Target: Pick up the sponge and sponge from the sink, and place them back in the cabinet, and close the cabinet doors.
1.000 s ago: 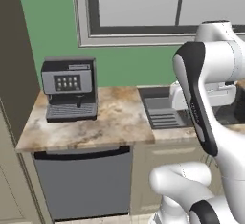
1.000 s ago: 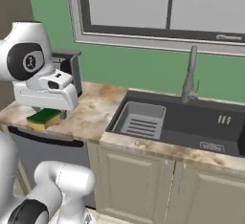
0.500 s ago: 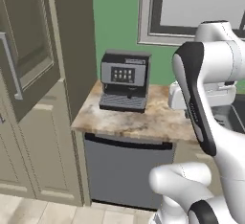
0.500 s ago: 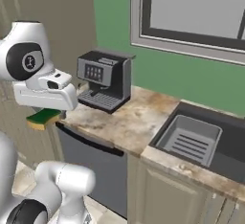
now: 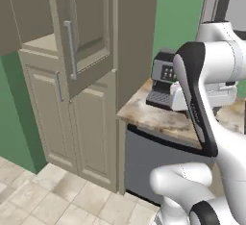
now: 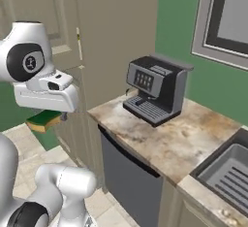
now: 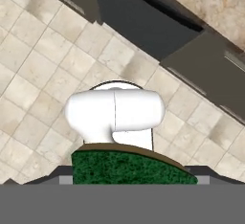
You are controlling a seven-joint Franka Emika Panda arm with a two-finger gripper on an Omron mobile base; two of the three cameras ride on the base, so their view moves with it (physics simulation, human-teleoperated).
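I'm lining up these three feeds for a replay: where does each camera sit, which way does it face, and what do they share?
Left base view: behind the arm's left, facing the cabinet with its door open; arm at right.
Right base view: behind its right, facing the coffee machine and the sink; gripper holds the sponge.
Hand view: looks down at floor tiles; sponge at bottom.
Shared: coffee machine (both base views), sponge (right base and hand views).

Base views share coffee machine; hand view seemingly faces floor.

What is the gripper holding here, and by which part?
The gripper holds a small rectangular sponge with a dark green top and yellow base, clamped between the fingers by its sides.
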